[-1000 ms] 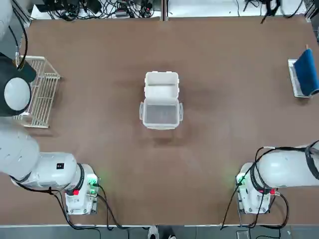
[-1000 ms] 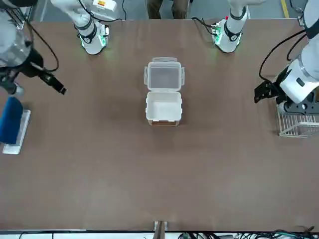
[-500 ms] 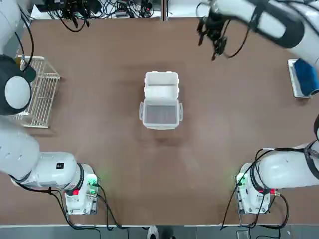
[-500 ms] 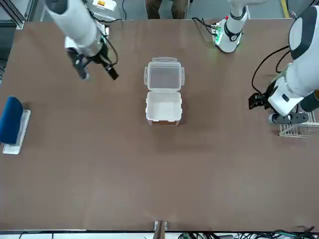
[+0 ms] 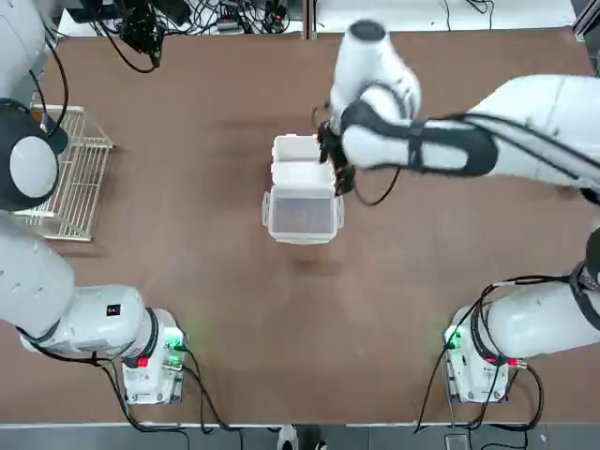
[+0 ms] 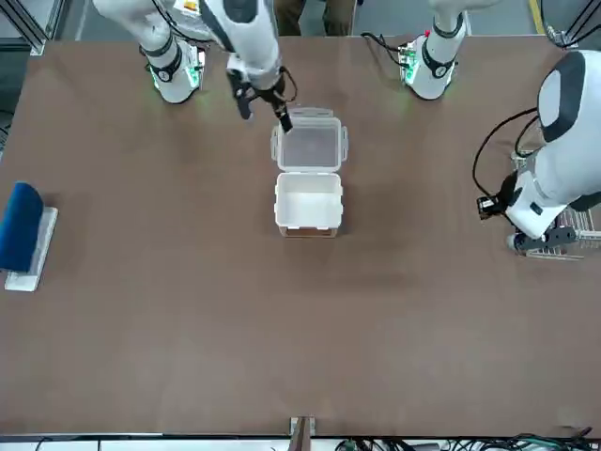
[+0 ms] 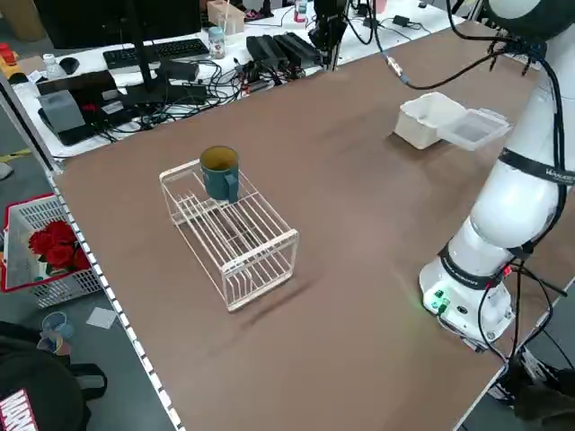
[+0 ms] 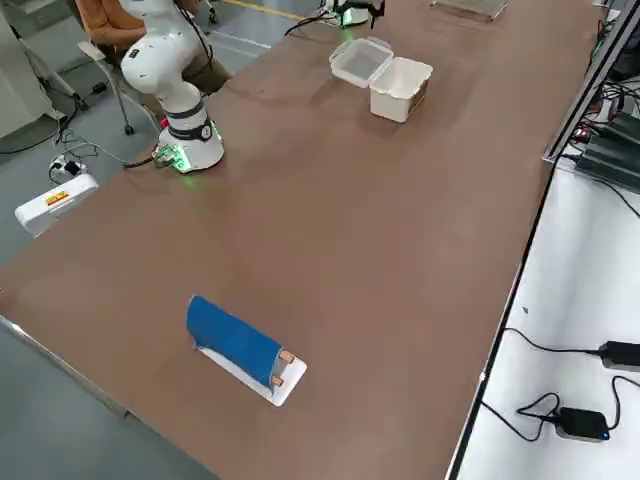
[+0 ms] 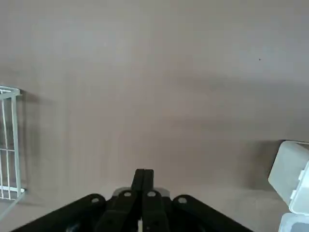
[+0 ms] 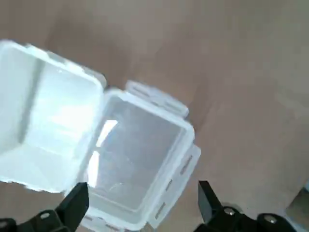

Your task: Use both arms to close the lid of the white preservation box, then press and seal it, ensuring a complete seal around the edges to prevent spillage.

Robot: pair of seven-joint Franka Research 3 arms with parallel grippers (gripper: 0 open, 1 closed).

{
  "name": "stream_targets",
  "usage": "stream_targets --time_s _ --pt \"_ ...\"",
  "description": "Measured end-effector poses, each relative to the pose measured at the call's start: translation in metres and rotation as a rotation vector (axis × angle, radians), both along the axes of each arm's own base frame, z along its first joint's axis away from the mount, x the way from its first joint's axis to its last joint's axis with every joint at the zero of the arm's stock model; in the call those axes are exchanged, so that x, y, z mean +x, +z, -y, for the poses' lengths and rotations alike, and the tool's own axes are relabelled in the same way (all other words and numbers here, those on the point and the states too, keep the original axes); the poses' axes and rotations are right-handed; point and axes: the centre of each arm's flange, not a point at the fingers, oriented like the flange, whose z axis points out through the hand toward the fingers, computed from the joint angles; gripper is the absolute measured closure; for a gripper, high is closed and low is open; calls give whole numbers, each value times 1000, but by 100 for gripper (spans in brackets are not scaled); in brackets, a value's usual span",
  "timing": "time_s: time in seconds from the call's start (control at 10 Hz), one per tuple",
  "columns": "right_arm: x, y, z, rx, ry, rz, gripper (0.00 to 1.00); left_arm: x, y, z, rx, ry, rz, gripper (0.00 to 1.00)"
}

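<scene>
Right claw (image 5: 335,167), fingers spread and empty, hovers at the flat-lying lid (image 5: 301,214) of the open white preservation box (image 5: 303,161); left claw (image 9: 143,193), pinched closed, is well apart.

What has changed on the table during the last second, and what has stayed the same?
The right gripper swept from beside the blue-topped tray across the table to the white preservation box, where it now hovers open beside the lid. The left gripper, shut, drifted slightly near the wire rack. Nothing was grasped. The box remains open with its lid lying flat; tray and rack are unmoved.
</scene>
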Motion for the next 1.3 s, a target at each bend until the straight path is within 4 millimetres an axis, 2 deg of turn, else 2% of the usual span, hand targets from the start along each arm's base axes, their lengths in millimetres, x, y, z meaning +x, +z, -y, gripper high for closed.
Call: stream_targets --time_s 0.2,0.3,0.4,0.6,0.9,1.1,1.3 --pt "-32 -37 -21 7 -65 -33 0 0 0 4 -1 10 -1 99" --pt "-43 -54 -30 20 -89 -49 0 -1 -2 13 -2 10 -5 99" --pt "-53 -69 -37 34 -99 -64 0 -2 -6 24 -7 29 -12 99" --pt "-64 -92 -45 57 -104 -80 0 0 -20 30 -15 72 -40 99" --pt "-71 -107 -45 76 -107 -78 3 7 -45 29 -16 113 -49 99" --pt "-68 -112 -47 94 -119 -79 7 6 -48 31 -15 120 -51 99" --pt "-66 -116 -47 101 -124 -81 18 5 -45 33 -12 142 -47 99"
